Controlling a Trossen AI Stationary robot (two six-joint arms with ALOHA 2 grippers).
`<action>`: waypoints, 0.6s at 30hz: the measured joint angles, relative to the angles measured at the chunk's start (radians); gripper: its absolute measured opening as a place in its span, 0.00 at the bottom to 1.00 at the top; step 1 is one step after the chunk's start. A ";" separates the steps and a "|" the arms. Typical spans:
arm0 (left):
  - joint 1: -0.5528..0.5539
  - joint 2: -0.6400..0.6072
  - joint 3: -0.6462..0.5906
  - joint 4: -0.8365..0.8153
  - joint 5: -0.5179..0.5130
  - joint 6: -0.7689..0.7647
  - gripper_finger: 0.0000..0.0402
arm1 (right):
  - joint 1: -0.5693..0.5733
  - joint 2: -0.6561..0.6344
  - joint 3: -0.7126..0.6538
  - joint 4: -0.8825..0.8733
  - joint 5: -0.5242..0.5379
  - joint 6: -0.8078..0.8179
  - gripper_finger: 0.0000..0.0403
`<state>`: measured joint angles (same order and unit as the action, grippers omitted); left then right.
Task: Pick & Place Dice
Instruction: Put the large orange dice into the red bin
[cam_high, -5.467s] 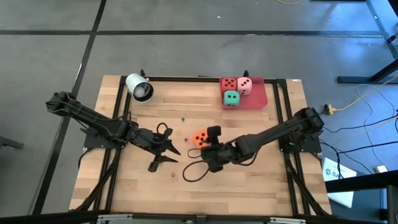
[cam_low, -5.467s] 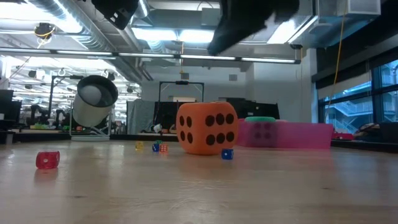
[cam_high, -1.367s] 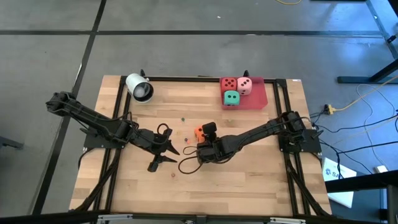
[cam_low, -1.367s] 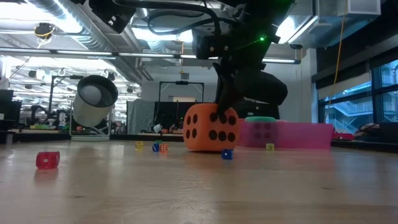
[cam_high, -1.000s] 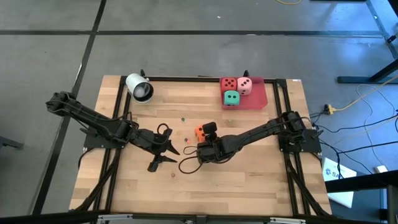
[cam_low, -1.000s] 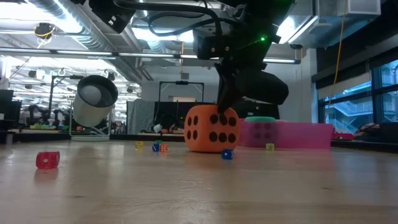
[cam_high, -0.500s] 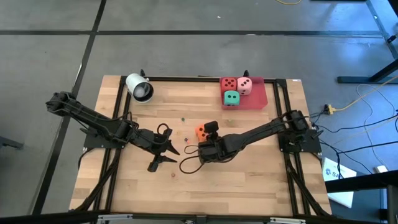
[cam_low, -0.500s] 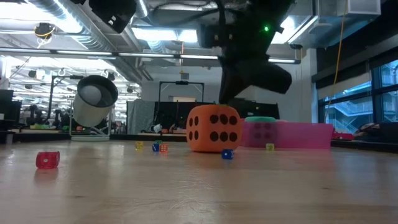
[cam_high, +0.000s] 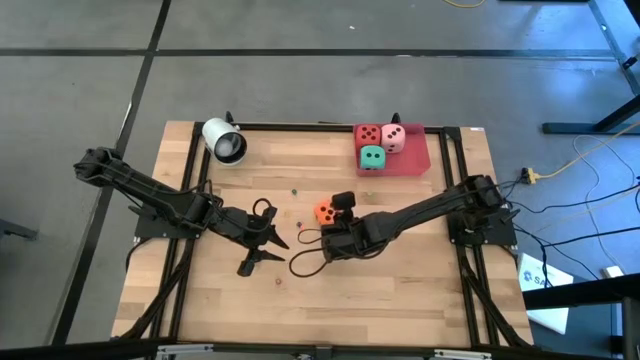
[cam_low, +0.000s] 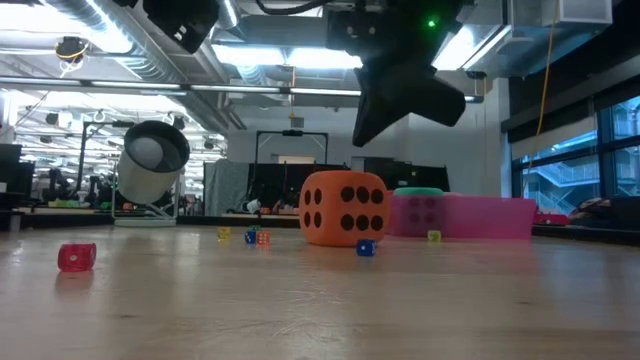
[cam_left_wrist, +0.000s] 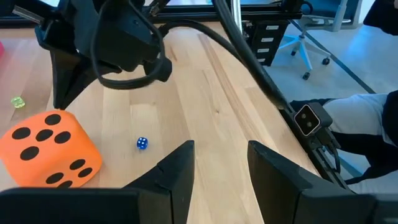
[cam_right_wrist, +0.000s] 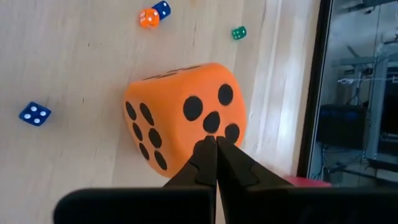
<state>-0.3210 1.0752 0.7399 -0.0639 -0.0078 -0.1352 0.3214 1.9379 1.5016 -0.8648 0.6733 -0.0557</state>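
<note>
Hovering just above the orange die (cam_high: 324, 212), the right gripper (cam_right_wrist: 213, 149) has its fingers pressed together on nothing; in the low view it hangs clear of the die's top, and the die sits on the table (cam_high: 420, 270) near its middle. The left gripper (cam_left_wrist: 221, 165) waits at about nine o'clock from the die, well apart, its fingers parted and empty. At about one o'clock, in the far right corner, the red tray (cam_high: 415, 160) carries the red die (cam_high: 369, 135), the pink die (cam_high: 394, 137) and the green die (cam_high: 372, 158). A white cylinder (cam_high: 224, 141) lies at eleven o'clock. Tiny dice lie scattered round the orange one, a blue one (cam_left_wrist: 142, 143) among them.
</note>
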 joint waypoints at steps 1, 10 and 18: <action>0.000 0.000 0.000 0.000 0.000 0.000 0.36 | -0.001 -0.007 0.000 -0.010 0.000 0.016 0.01; 0.000 0.000 0.000 -0.052 -0.100 0.000 0.36 | -0.036 -0.082 0.000 -0.034 -0.106 0.240 0.32; 0.003 0.014 0.000 -0.072 -0.229 0.045 0.36 | -0.067 -0.097 -0.007 -0.066 -0.203 0.341 0.77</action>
<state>-0.3183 1.0892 0.7403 -0.1355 -0.2368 -0.0902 0.2543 1.8412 1.4949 -0.9306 0.4703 0.2855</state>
